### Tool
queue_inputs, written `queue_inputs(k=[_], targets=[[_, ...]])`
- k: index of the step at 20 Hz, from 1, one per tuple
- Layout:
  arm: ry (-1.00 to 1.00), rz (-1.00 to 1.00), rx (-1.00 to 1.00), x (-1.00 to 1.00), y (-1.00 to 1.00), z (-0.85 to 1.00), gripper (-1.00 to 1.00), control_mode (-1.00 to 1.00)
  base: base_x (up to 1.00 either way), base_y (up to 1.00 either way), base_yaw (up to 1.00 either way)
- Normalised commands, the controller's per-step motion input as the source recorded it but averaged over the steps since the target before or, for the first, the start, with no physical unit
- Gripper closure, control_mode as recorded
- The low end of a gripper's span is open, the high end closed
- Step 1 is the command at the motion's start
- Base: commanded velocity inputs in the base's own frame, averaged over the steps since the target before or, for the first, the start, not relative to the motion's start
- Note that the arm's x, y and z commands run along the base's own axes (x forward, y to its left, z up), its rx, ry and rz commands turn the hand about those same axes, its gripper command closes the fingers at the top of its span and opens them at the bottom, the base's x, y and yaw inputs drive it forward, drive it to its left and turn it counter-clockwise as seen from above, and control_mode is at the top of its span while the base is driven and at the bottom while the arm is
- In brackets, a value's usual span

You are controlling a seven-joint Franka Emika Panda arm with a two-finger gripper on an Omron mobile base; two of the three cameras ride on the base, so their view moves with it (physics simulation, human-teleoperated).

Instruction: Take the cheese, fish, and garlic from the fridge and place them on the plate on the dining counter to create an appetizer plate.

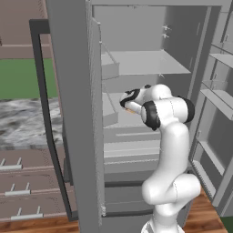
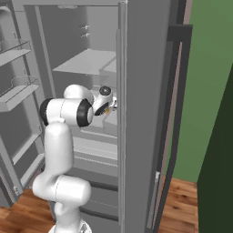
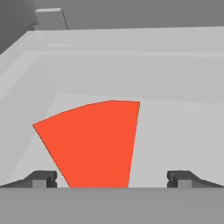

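The cheese [image 3: 94,142] is a red-orange wedge lying flat on a grey shelf inside the fridge [image 1: 141,61], close under the hand. My gripper [image 3: 113,179] is open, one fingertip on each side of the wedge's near end and neither touching it. From the left base view the gripper [image 1: 129,103] reaches into the fridge at mid height, with a sliver of orange cheese [image 1: 132,111] just below it. The right base view has the gripper [image 2: 107,101] behind the edge of the fridge [image 2: 91,59] door, a bit of the yellowish cheese [image 2: 106,109] under it.
Both fridge doors stand open: one with a long dark handle [image 1: 43,91] on the left, one with bins [image 1: 218,100] on the right. The shelf's raised grey rim [image 3: 122,41] runs behind the cheese. A marble counter [image 1: 22,123] with drawers below lies left of the fridge.
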Motion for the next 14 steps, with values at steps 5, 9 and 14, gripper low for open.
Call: queue_inputs(k=[5, 9, 14], targets=[[0.00, 0.00, -0.04, 0.01, 0.01, -0.56, -1.00, -1.00, 0.00, 0.00, 0.00], [0.00, 0.03, -0.06, 0.00, 0.19, -0.59, -1.00, -1.00, 0.00, 0.00, 0.00], [0.00, 0.07, -0.02, 0.13, 0.33, -0.54, -1.00, -1.00, 0.00, 0.00, 0.00]])
